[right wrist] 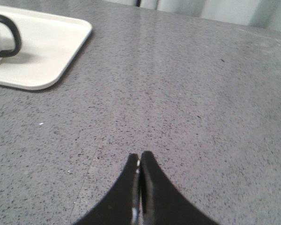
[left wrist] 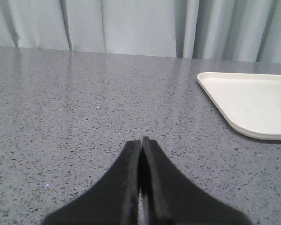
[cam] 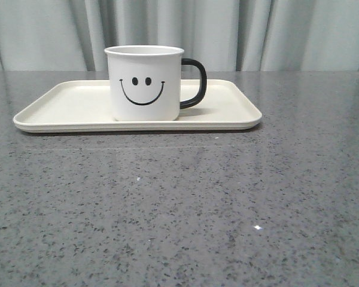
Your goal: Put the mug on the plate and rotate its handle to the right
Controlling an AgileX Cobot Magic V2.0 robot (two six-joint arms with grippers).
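One mug [cam: 145,84] upright on one plate [cam: 66,113], handle [cam: 194,82] right, two hands [left wrist: 141,140] [right wrist: 139,155] closed, empty

The tabletop [cam: 179,203] looks like polished grey stone, speckled with dark and pale flecks and faintly reflective. The plate [cam: 66,104] is a smooth cream material with a soft, matt sheen, perhaps plastic. The mug [cam: 145,84] is smooth, glossy white, enamel-like, and its handle [cam: 197,84] is shiny black. Pale cloth curtains [cam: 227,30] hang in folds behind. Both hands, left [left wrist: 141,140] and right [right wrist: 139,156], have matt black fingers.
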